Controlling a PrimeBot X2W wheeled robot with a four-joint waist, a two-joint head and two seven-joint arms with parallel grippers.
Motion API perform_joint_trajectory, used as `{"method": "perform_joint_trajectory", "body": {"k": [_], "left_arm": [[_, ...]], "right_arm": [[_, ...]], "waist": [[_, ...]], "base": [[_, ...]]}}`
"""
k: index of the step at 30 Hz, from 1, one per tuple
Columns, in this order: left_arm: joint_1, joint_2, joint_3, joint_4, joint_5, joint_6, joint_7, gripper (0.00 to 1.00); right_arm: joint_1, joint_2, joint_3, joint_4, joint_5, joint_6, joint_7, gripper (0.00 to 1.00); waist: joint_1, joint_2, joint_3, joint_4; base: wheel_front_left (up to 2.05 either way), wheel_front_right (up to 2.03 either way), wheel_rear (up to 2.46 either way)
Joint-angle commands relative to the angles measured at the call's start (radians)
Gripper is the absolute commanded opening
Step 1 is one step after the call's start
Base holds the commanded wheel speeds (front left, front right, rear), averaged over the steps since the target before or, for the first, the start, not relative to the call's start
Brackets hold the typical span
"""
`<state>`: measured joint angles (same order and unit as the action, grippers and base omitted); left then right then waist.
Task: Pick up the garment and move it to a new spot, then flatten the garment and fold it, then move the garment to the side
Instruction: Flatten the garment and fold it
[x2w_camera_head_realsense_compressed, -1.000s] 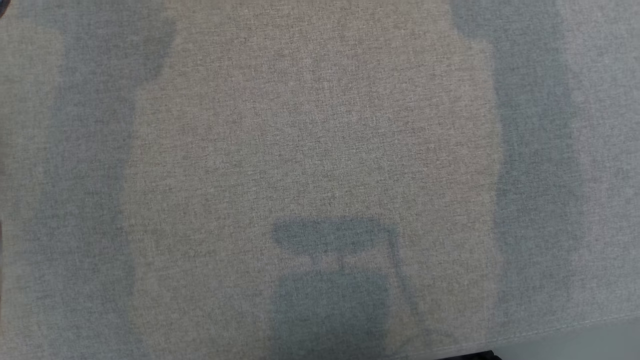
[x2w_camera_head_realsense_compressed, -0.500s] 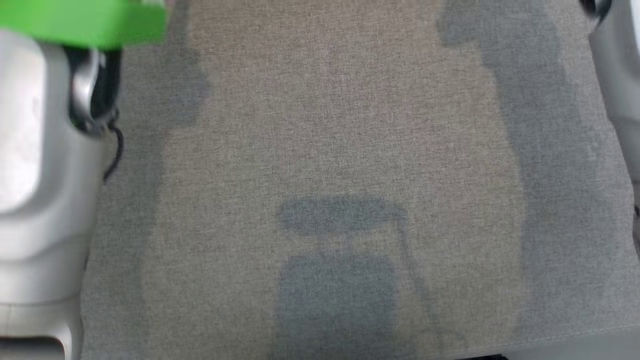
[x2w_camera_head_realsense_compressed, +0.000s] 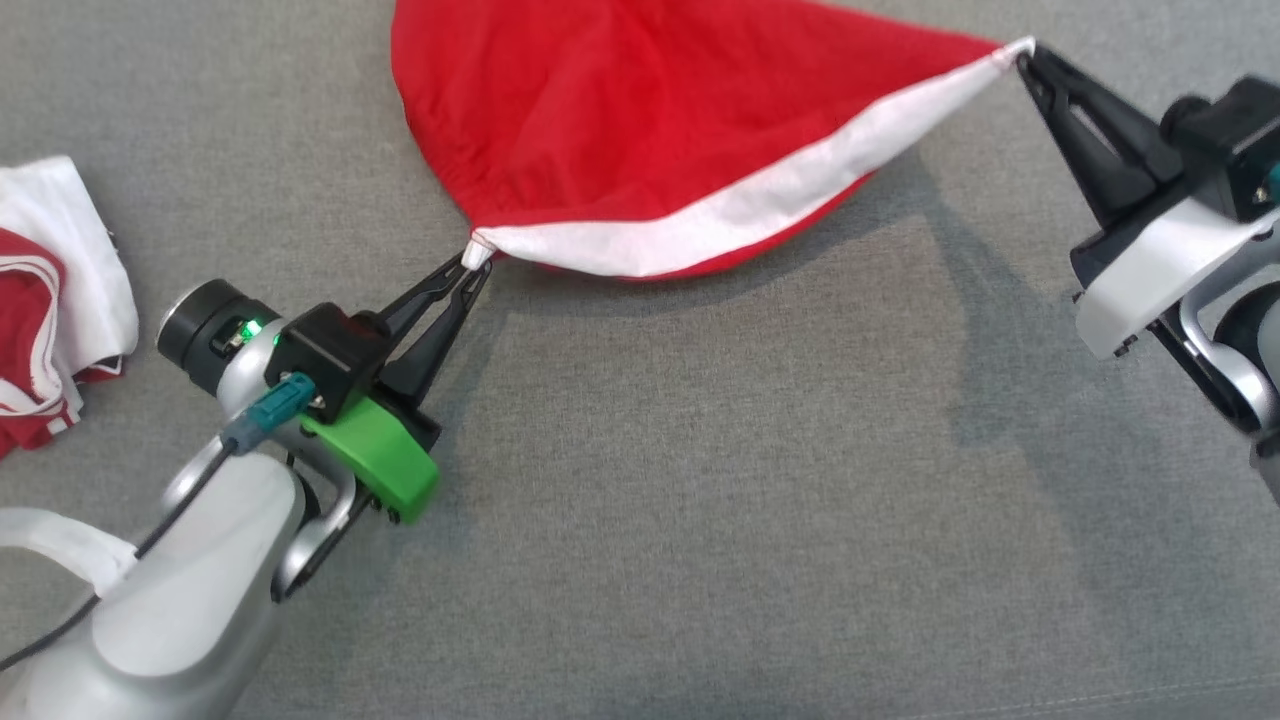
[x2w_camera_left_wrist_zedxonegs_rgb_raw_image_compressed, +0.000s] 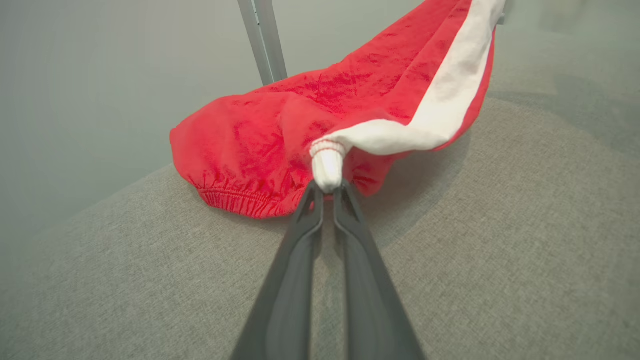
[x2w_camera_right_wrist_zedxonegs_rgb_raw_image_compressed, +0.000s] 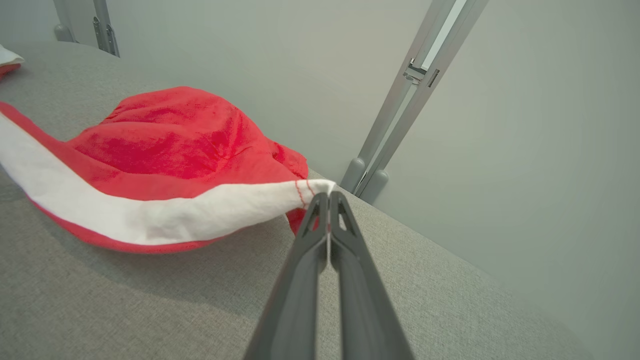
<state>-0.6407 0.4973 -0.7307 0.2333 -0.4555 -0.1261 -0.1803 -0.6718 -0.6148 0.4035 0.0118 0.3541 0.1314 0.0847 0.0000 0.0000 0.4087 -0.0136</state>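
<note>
Head view looks down on a grey woven fabric surface (x2w_camera_head_realsense_compressed: 700, 500) that reaches every edge of the frame and carries soft shadows of the two arms. In the right wrist view a plain pale wall (x2w_camera_right_wrist_zedxonegs_rgb_raw_image_compressed: 500, 125) rises behind the surface's far edge, with a slanted grey metal post (x2w_camera_right_wrist_zedxonegs_rgb_raw_image_compressed: 400, 110) against it.

The red garment (x2w_camera_head_realsense_compressed: 620, 120) lies at the upper middle of the head view, its top cut off by the frame edge. A white band (x2w_camera_head_realsense_compressed: 760, 200) along its near side is stretched between the grippers and lifted above the surface, while the red bulk sags and rests on the fabric behind. A gathered elastic hem shows at the lower left of the cloth in the left wrist view.

A second red and white garment (x2w_camera_head_realsense_compressed: 50, 300) lies crumpled at the left edge, partly out of frame.

The left gripper (x2w_camera_head_realsense_compressed: 478, 265) pinches the band's left tip, fingers pressed together on it. The right gripper (x2w_camera_head_realsense_compressed: 1024, 60) at upper right pinches the other tip likewise; its arm is cut off by the right edge.

A small green light (x2w_camera_head_realsense_compressed: 247, 328) glows on the left wrist.
</note>
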Motion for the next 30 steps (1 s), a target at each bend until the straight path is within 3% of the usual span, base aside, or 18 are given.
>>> {"method": "perform_joint_trajectory", "body": {"k": [1,9,17,25,30], "left_arm": [[0.024,0.010,-0.009,0.001,0.007,0.009,0.014,0.00],[0.142,0.072,-0.091,-0.052,0.065,0.088,0.173,0.00],[0.282,0.144,-0.164,-0.189,0.056,0.119,0.327,0.00],[0.390,0.195,-0.209,-0.330,0.044,0.155,0.408,0.00],[0.417,0.194,-0.202,-0.391,0.029,0.184,0.402,0.00]], "right_arm": [[0.033,-0.011,-0.002,-0.026,0.008,-0.001,0.011,0.00],[0.203,-0.127,0.043,-0.113,0.004,-0.002,0.157,0.00],[0.384,-0.197,0.036,-0.208,0.122,-0.002,0.341,0.00],[0.602,-0.216,-0.082,-0.338,0.197,-0.002,0.479,0.00],[0.670,-0.191,-0.164,-0.424,0.201,-0.002,0.507,0.00]], "waist": [[0.0000,0.0000,-0.111,0.012],[0.0000,0.0000,-0.237,0.018],[0.0000,0.0000,-0.320,0.027],[0.0000,0.0000,-0.354,0.033],[0.0000,0.0000,-0.351,0.040]], "base": [[0.00,0.00,0.00],[0.00,0.00,0.00],[0.00,0.00,0.00],[0.00,0.00,0.00],[0.00,0.00,0.00]]}}
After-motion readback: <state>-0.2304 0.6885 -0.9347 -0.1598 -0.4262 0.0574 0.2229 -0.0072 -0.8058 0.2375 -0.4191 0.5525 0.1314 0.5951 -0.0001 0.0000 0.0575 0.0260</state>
